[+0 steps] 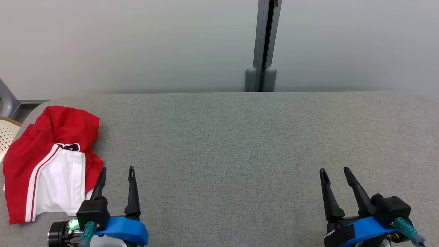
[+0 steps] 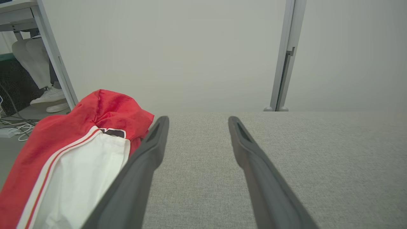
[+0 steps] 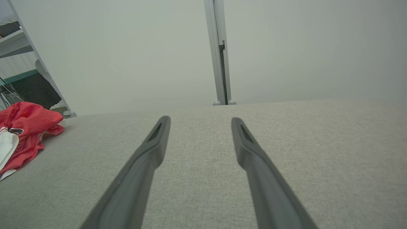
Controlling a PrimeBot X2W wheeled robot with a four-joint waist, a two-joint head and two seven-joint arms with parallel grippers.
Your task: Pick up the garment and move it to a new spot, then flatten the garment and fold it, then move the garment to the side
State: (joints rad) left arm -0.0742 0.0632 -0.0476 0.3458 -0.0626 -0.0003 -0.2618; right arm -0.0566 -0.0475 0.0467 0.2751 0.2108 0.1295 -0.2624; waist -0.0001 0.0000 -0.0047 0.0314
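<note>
Holding our left gripper and right gripper wide and empty, we saw the garment crumpled beside the left.

The garment is thin cloth: the red part is smooth with a faint sheen on its creases, and the white panel is matt. The tabletop is covered in grey woven fabric, matt, with a fine grainy weave. The fingers of the left gripper and those of the right gripper look like dark matt plastic, smooth, with a dull sheen along their edges. The blue wrist shells are smooth, slightly glossy plastic. The wall panels are smooth and matt, and the grey post between them looks like satin-finished metal.
</note>
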